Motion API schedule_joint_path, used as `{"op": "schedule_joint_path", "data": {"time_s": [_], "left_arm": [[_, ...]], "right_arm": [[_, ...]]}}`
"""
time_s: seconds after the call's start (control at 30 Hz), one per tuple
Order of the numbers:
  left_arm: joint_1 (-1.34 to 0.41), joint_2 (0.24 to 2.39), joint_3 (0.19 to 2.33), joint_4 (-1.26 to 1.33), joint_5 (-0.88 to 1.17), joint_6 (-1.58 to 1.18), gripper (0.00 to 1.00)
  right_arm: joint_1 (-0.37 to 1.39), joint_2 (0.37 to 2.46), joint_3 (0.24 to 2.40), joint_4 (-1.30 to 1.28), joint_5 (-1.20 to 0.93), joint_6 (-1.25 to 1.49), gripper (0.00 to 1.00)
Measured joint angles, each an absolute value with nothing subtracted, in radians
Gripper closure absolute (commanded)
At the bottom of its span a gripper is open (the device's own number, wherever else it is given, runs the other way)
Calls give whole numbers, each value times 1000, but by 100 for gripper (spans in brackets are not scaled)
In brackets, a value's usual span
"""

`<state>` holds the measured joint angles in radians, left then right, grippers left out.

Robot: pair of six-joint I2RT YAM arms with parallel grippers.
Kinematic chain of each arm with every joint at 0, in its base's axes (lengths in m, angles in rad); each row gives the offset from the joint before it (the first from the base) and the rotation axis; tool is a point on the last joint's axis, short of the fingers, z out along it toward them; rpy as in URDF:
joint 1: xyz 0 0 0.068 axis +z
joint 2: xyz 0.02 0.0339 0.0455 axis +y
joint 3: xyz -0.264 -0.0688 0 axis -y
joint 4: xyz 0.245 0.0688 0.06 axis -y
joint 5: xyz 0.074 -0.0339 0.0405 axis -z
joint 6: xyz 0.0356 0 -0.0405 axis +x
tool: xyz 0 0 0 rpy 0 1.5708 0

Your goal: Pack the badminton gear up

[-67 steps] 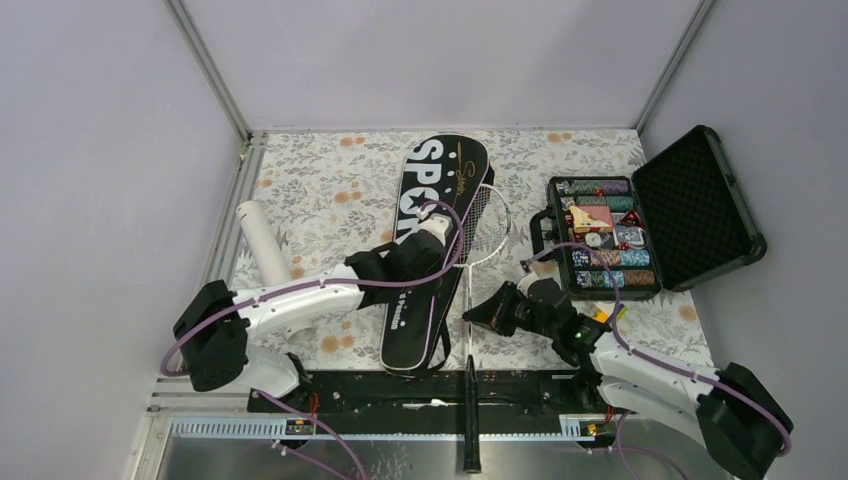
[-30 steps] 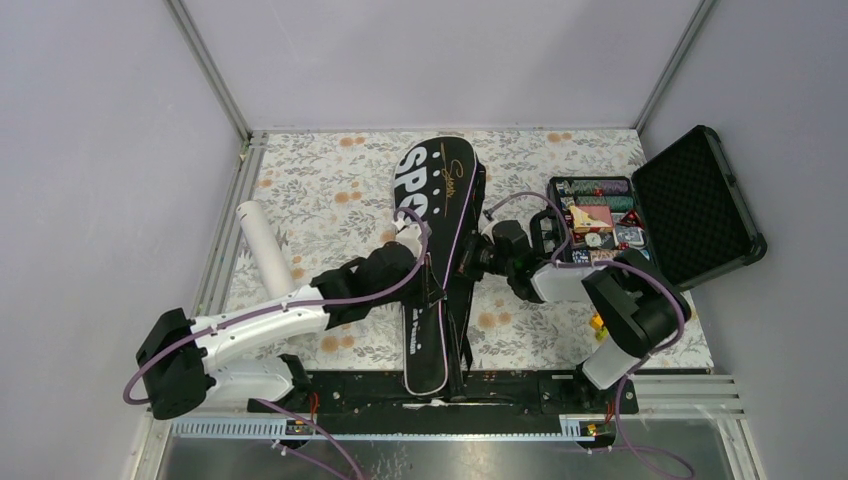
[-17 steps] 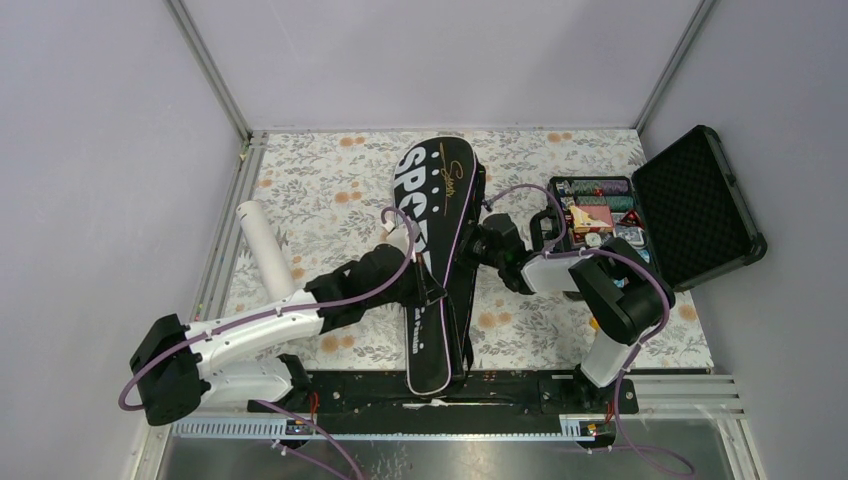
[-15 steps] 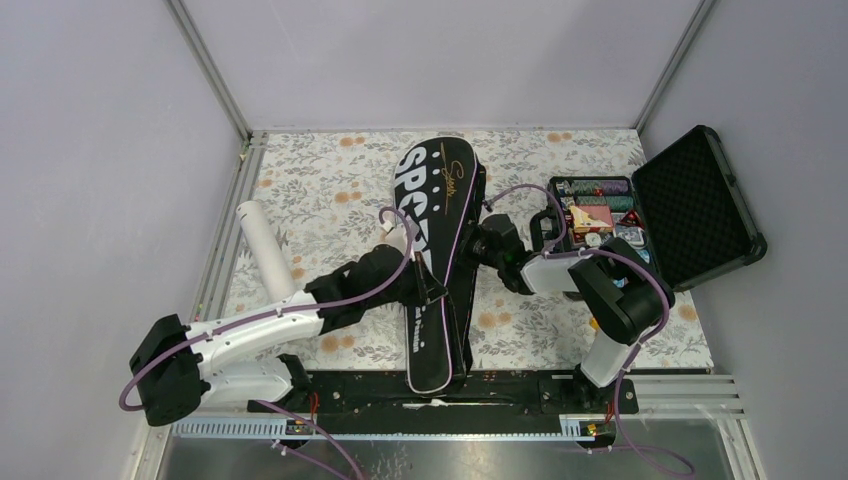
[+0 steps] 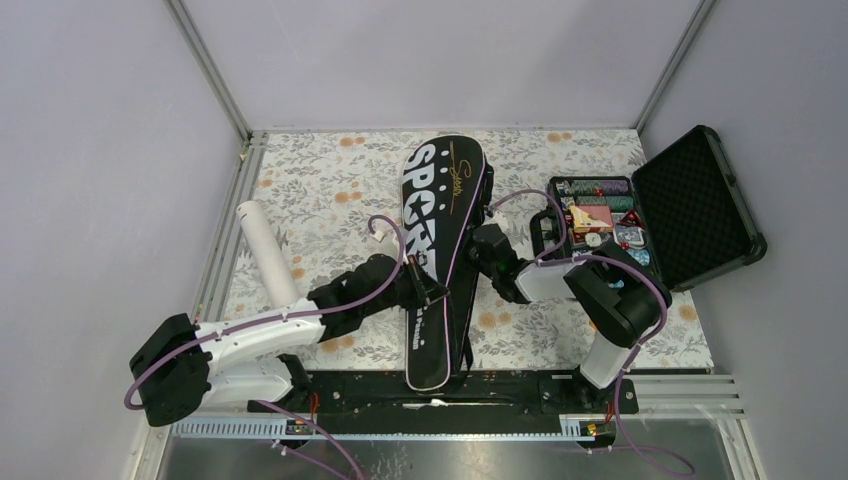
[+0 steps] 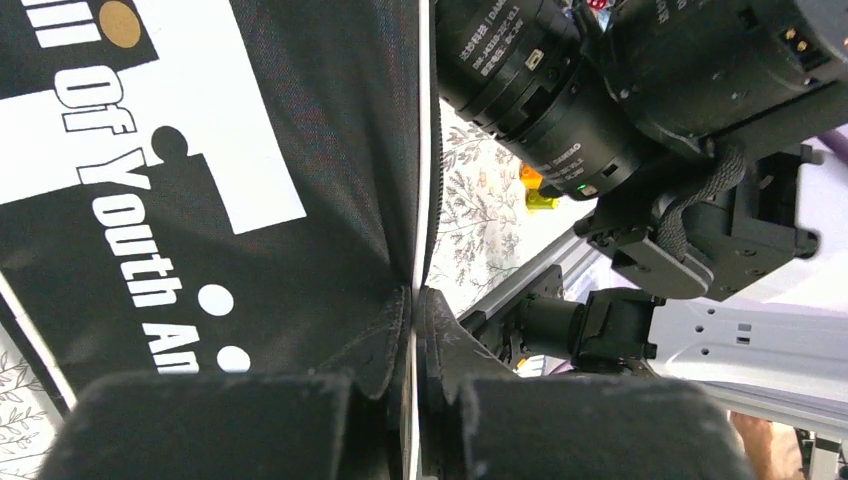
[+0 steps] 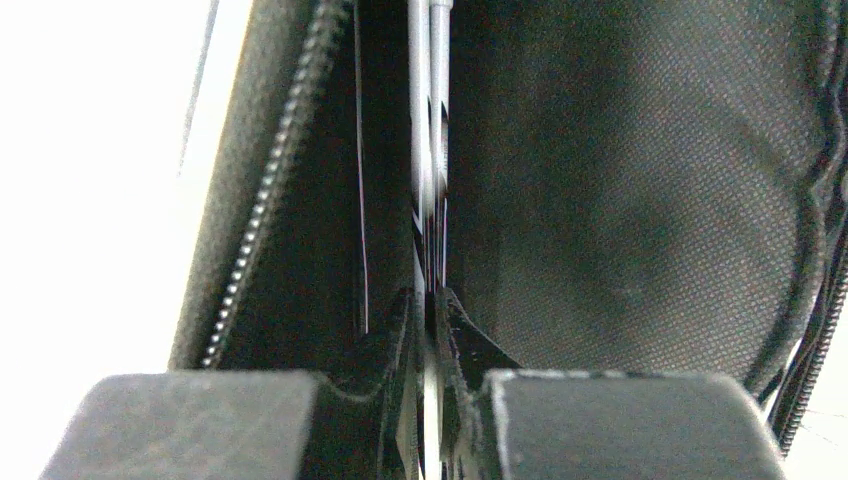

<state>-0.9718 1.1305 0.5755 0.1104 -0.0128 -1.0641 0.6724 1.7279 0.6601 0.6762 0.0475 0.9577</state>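
Observation:
The long black "SPORT" racket bag (image 5: 436, 215) lies lengthwise down the middle of the table. My left gripper (image 5: 434, 290) is shut on the bag's white-piped edge (image 6: 418, 180) from the left; in the left wrist view (image 6: 415, 300) the piping runs between the closed jaws. My right gripper (image 5: 472, 260) reaches into the bag's open right side. In the right wrist view the gripper (image 7: 430, 300) is shut on the thin silver racket shafts (image 7: 428, 120) inside the bag's dark lining (image 7: 620, 180). The white cardboard tube (image 5: 265, 250) lies at the left. The shuttlecock is out of view.
An open black hard case (image 5: 690, 205) with coloured poker chips (image 5: 600, 235) stands at the right, close behind my right arm. A black rail (image 5: 520, 390) runs along the table's front edge. The floral cloth (image 5: 320, 190) covers the table.
The rackets that lay outside the bag 2.2 s ago are now inside it. In the last half second the bag shifted slightly and my left gripper drew a little nearer along its edge.

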Motion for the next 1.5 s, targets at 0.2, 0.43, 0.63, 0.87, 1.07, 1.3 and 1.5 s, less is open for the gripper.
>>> {"op": "schedule_joint_path", "data": {"time_s": [0.2, 0.43, 0.63, 0.87, 1.07, 1.3, 1.5], "left_arm": [[-972, 1132, 570, 127, -26, -1091, 100], [-990, 1133, 578, 73, -4, -1095, 66], [-992, 1123, 672, -74, -32, -1057, 50], [-934, 1029, 749, -293, -116, -991, 46], [-806, 965, 731, -476, -157, -923, 43], [-627, 914, 544, -464, -36, -876, 41], [-551, 916, 413, -372, 141, -897, 39]], "right_arm": [[688, 1727, 658, 670, 106, 979, 77], [683, 1663, 602, 635, 174, 1011, 45], [681, 1533, 565, 485, 159, 961, 41], [680, 1362, 583, 233, 94, 894, 26], [683, 1180, 548, 144, -6, 932, 22], [776, 1102, 381, 215, -75, 1072, 27], [956, 1098, 352, 267, -70, 1180, 26]]}}
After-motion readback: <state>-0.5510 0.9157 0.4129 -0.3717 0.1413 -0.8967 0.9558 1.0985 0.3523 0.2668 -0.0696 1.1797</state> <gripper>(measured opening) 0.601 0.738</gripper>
